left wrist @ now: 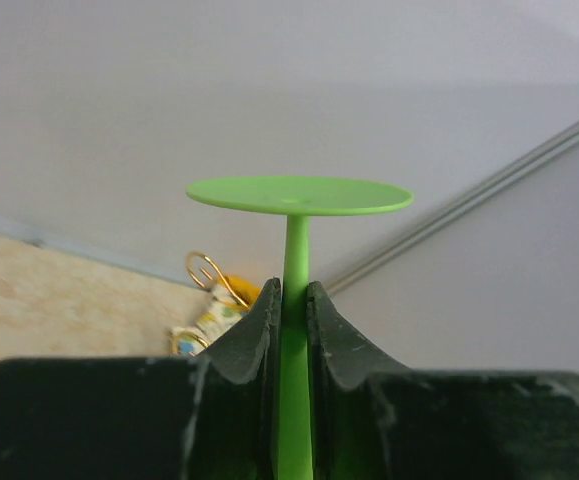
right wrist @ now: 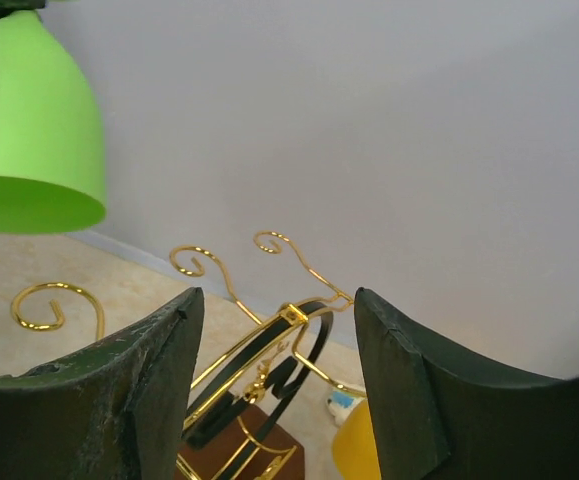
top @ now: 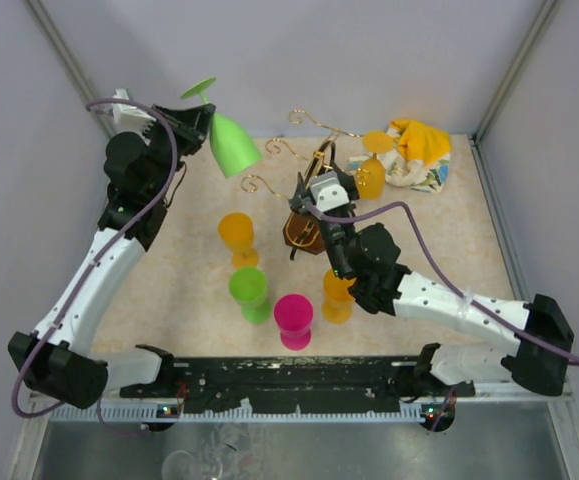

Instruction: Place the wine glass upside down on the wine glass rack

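My left gripper [top: 201, 112] is shut on the stem of a light green wine glass [top: 234, 145]. It holds the glass upside down, high at the back left, bowl mouth tilted down toward the rack. In the left wrist view the stem runs up between my fingers [left wrist: 254, 330] to the round foot [left wrist: 299, 195]. The wine glass rack [top: 304, 230] stands mid-table, with gold curled arms on a dark brown frame. An orange glass [top: 371, 178] hangs upside down on its right side. My right gripper [top: 319, 182] is open at the rack's top. The rack frame [right wrist: 289, 315] shows between its fingers.
Upright glasses stand in front of the rack: orange [top: 237, 238], green [top: 250, 293], pink [top: 294, 320] and another orange [top: 337, 295] under my right arm. A yellow and white cloth [top: 417, 150] lies at the back right corner. Walls close in the table.
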`<action>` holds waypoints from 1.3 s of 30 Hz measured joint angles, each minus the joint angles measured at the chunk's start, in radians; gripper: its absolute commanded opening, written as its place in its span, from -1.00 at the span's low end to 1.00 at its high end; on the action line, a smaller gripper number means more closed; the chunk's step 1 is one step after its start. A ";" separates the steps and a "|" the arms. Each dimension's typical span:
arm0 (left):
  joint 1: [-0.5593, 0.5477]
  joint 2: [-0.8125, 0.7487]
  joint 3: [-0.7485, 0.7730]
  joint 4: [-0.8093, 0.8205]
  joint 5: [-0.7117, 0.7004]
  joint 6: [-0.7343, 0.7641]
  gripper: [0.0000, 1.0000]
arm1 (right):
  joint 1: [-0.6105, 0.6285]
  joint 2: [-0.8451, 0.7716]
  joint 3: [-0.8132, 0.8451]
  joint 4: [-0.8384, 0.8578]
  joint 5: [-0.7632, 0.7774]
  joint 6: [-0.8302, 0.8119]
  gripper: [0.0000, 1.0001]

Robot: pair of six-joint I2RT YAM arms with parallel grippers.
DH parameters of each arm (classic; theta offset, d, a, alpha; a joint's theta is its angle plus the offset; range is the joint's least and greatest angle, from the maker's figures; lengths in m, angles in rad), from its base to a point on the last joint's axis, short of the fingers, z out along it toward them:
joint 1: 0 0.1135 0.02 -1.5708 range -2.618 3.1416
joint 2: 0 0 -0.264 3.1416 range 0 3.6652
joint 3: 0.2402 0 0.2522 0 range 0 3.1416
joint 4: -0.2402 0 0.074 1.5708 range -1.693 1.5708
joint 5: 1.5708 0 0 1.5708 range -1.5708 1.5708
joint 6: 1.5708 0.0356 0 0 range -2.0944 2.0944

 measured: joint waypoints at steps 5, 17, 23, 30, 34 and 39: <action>0.052 0.033 0.057 0.012 -0.014 0.203 -1.00 | 0.000 -0.073 -0.003 -0.051 0.063 -0.010 0.37; 0.096 0.200 -0.004 0.311 0.040 0.661 -1.00 | 0.000 -0.259 0.081 -0.500 0.114 0.110 0.54; 0.125 0.315 -0.039 0.468 0.208 0.733 -1.00 | 0.000 -0.322 0.079 -0.608 0.138 0.146 0.54; 0.187 0.394 -0.048 0.575 0.396 0.713 -1.00 | 0.000 -0.357 0.072 -0.646 0.151 0.177 0.54; 0.192 0.449 -0.047 0.634 0.490 0.718 -1.00 | 0.000 -0.354 0.051 -0.661 0.152 0.185 0.54; 0.191 0.555 -0.047 0.754 0.600 0.703 -1.00 | -0.001 -0.333 0.044 -0.669 0.151 0.190 0.54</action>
